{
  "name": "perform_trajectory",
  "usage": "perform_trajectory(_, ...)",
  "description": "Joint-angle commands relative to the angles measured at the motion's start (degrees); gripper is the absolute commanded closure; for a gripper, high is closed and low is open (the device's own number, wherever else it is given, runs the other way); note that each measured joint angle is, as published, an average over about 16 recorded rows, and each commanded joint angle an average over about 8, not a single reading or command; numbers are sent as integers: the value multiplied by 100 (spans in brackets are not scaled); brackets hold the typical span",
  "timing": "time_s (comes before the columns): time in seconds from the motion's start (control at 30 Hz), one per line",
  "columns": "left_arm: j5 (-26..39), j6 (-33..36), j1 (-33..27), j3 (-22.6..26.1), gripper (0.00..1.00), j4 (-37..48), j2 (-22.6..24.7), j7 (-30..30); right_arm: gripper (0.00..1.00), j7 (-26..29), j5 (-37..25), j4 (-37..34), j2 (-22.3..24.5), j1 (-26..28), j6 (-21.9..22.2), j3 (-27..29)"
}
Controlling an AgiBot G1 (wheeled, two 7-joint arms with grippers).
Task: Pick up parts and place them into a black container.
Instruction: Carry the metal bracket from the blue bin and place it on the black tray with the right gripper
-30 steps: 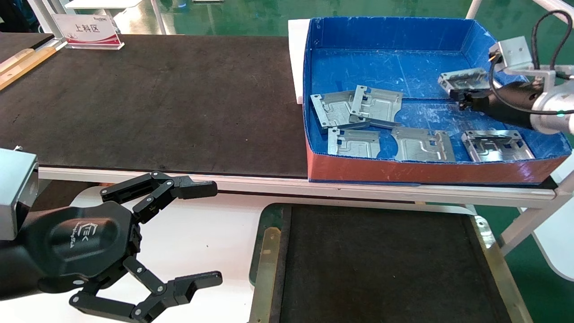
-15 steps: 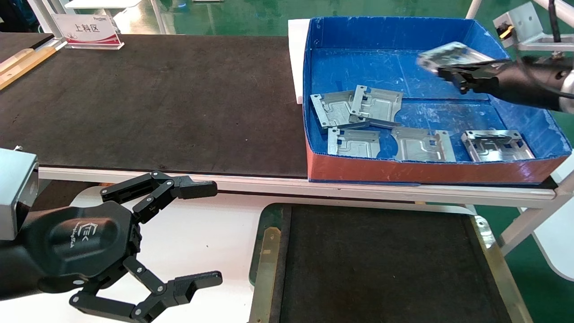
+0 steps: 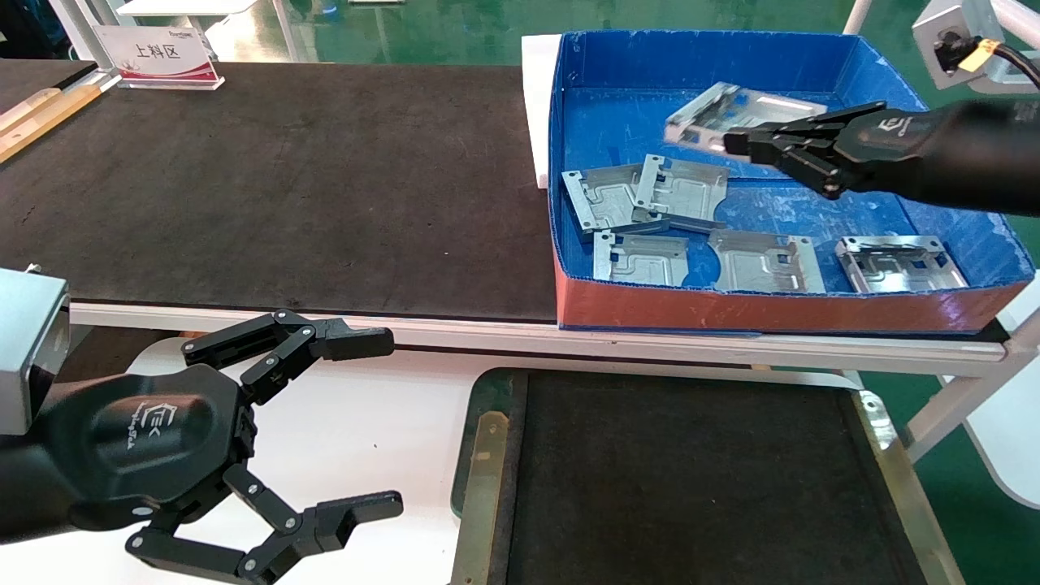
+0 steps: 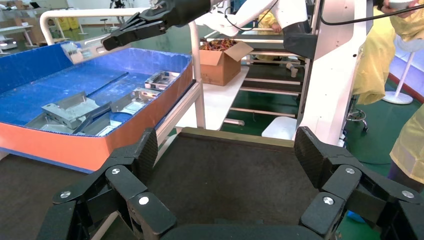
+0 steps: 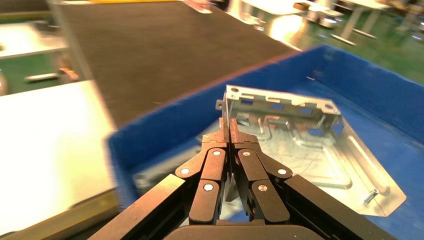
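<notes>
My right gripper (image 3: 735, 145) is shut on the edge of one silver-grey part (image 3: 735, 110), which hangs tilted above the back of the blue box. In the right wrist view the closed jaws (image 5: 229, 125) pinch that part (image 5: 305, 150) by its rim. Several more parts lie flat on the box floor: two overlapping ones (image 3: 650, 195), and others at the front (image 3: 640, 258) (image 3: 764, 260) (image 3: 900, 264). The black container (image 3: 691, 479) sits low in front of the table with nothing in it. My left gripper (image 3: 370, 426) stays parked, open and empty, left of the container (image 4: 225, 175).
The blue-walled box (image 3: 707, 57) with a red front (image 3: 772, 313) stands at the table's right end. A long black mat (image 3: 284, 179) covers the table to its left, with a sign (image 3: 158, 53) at the back. A white frame post (image 4: 197, 75) and a cardboard box (image 4: 220, 62) stand beyond.
My right gripper has lifted the part from the box's right side and carried it up and to the left across the box. The left arm has not moved.
</notes>
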Motion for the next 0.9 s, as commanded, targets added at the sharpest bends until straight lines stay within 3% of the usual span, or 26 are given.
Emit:
perform_trajectory(0.03, 0, 0, 0, 0, 0, 0, 0, 0, 100, -34, 53, 57, 29, -22, -264, 22)
perform_trajectory(0.27, 0, 0, 0, 0, 0, 0, 0, 0, 100, 379, 468, 811, 176, -320, -712, 81)
perform_trajectory(0.47, 0, 0, 0, 0, 0, 0, 0, 0, 100, 1393, 1352, 2390, 569, -886, -733, 71)
perform_trajectory(0.67, 0, 0, 0, 0, 0, 0, 0, 0, 100, 2263, 2091, 4276, 1176, -1739, -419, 93)
perform_trajectory(0.9, 0, 0, 0, 0, 0, 0, 0, 0, 100, 2588, 2357, 5706, 1657, -2785, 146, 153)
